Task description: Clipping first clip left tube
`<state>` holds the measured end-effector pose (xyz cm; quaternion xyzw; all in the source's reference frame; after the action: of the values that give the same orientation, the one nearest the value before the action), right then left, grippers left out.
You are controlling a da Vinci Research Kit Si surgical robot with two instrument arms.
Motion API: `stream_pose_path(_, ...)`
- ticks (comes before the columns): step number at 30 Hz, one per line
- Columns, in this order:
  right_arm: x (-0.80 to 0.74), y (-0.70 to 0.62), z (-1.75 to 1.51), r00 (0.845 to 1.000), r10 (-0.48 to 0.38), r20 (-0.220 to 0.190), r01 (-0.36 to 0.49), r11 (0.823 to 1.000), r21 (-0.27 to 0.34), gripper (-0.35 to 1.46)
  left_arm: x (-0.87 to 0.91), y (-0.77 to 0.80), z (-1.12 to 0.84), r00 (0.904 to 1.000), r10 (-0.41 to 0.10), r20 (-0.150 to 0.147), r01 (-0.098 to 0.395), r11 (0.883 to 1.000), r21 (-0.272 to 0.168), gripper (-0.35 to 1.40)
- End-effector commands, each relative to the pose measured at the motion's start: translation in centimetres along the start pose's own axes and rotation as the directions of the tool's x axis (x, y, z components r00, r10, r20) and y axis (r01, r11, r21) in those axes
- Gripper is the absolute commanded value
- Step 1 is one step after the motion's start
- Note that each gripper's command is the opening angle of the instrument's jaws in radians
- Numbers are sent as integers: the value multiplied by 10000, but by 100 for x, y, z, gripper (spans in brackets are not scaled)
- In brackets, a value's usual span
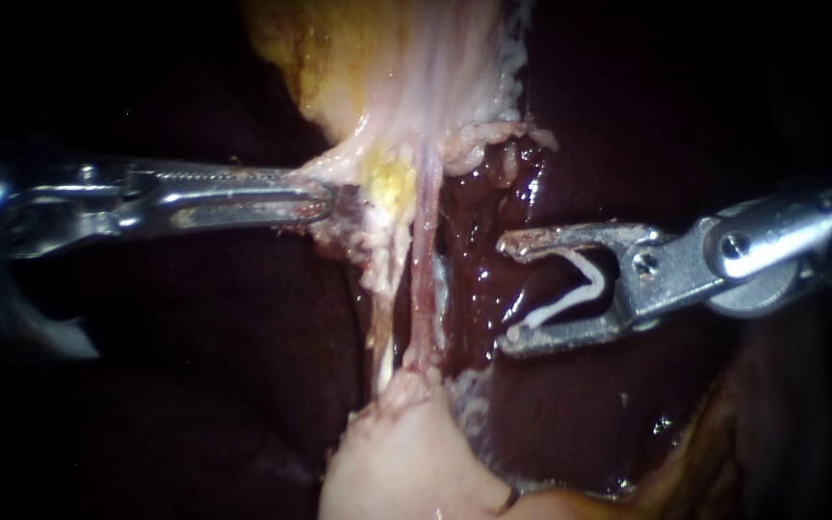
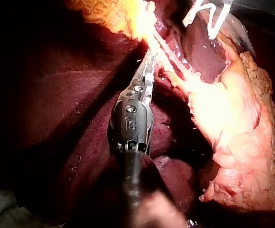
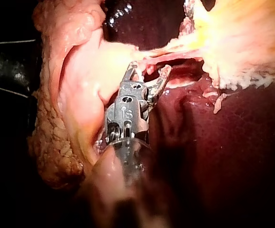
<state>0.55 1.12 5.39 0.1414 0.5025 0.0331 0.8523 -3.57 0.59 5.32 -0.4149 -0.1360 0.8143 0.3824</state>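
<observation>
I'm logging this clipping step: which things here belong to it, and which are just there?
In the job: right instrument, clip, left tube, left instrument gripping tissue.
Just there: right tube, liver.

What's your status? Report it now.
Left instrument shut on pale fatty tissue. Right instrument carries open white V-shaped clip, short of thin pale left tube. Pink neighbouring tube between them.
</observation>
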Motion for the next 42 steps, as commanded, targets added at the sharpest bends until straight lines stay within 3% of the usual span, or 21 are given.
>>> stream_pose_path(1, 0, 0, 0, 10000, -1, 1, 1, 10000, 1, 45, 0, 0, 0, 10000, 2, -1, -2, 10000, 4, -35)
stream_pose_path(11, 0, -1, 0, 10000, -2, 0, 2, 10000, 3, 45, 9, -7, -12, 10000, -59, 21, 59, 10000, -9, -35)
stream_pose_path(20, 0, -1, 0, 10000, -3, 0, 3, 10000, 4, 45, 46, -34, -66, 9964, -539, -661, 552, 9983, 177, -35)
stream_pose_path(26, 1, 0, -1, 10000, 3, -1, -3, 10000, 4, 45, 51, -39, -93, 9940, -739, -805, 766, 9966, 309, -35)
stream_pose_path(34, 9, -2, 5, 10000, 85, 0, -85, 10000, -12, 45, 50, -34, -97, 9927, -832, -873, 874, 9952, 448, -35)
stream_pose_path(42, 33, -13, 27, 9983, 583, -85, -581, 9981, 228, 44, 50, -28, -96, 9925, -856, -873, 897, 9950, 432, -35)
